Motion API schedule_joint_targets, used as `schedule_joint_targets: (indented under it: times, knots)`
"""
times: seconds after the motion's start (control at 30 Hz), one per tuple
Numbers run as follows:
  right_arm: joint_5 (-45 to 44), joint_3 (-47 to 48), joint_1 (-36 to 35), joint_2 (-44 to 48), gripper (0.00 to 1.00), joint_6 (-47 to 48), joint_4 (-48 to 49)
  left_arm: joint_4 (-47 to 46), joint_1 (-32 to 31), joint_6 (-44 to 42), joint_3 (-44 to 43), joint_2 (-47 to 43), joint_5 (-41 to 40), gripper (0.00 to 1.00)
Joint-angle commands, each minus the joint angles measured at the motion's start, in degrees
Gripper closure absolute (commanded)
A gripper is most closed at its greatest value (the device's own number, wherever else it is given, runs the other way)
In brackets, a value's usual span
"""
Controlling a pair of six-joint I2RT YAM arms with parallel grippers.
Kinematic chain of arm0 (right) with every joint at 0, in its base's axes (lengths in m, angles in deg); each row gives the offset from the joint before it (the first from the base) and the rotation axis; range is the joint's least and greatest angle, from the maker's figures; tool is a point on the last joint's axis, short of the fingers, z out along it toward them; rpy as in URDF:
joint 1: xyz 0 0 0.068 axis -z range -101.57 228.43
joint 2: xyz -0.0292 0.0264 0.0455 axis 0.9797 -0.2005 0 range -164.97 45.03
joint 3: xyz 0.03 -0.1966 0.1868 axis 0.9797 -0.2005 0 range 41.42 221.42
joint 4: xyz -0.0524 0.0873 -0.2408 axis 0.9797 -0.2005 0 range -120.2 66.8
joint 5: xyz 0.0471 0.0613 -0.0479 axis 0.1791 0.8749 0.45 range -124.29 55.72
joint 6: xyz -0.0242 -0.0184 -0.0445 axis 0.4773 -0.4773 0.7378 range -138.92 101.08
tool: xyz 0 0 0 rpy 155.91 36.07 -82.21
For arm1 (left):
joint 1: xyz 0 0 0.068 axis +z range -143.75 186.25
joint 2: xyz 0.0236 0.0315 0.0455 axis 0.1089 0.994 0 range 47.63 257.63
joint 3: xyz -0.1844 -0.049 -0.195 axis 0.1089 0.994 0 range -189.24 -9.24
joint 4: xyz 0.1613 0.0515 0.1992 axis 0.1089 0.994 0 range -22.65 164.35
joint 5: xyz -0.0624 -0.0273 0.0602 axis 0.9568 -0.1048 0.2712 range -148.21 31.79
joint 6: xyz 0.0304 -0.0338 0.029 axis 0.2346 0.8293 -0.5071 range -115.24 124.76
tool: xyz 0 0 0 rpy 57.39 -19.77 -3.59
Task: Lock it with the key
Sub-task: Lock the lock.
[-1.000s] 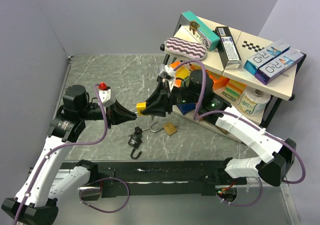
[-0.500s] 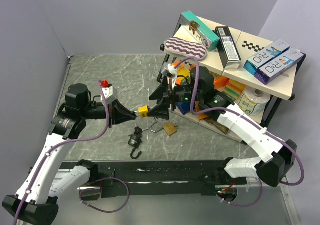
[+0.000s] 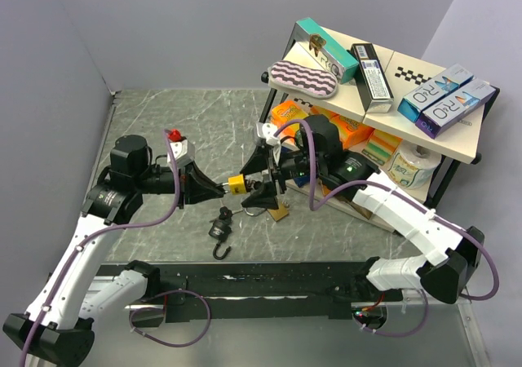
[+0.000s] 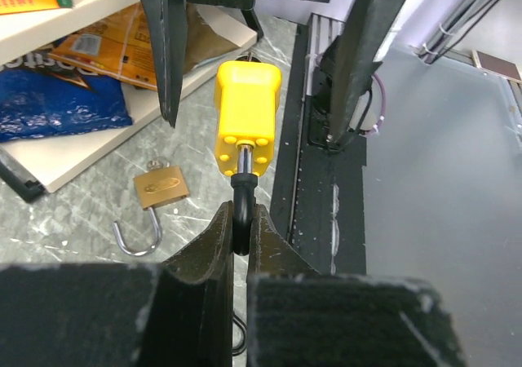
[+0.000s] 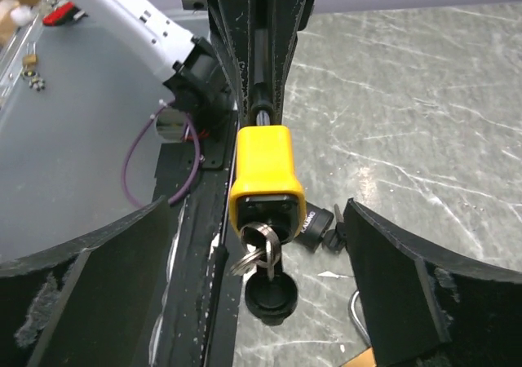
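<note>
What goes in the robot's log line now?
left gripper: shut on yellow padlock loop | right gripper: open around it | key: in padlock

We are stretching our left arm (image 3: 77, 253) up from its base and in toward the middle, with the wrist roughly level. Our left gripper (image 3: 220, 189) is pinching tight on the shackle of a yellow padlock (image 3: 236, 184). We are bending our right arm (image 3: 408, 216) sharply at the elbow so it reaches back inward, and our right gripper (image 3: 259, 179) is facing the left one, its jaws standing wide on either side of the padlock's body and clear of it.
</note>
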Motion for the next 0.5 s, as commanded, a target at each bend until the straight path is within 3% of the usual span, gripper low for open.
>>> schedule_joint_targets:
  times: [0.0,0.47]
  knots:
    - [2.4,3.8,-0.7,-0.7,0.14,5.4,-2.2,-1.1,-1.2,-1.0,-3.8,-0.2,2.2,0.99]
    - [5.5,5.8,-2.2,-3.1,0.89,4.9,-2.9,-7.8,-4.4,3.3,-2.4,-0.3,-0.7,0.99]
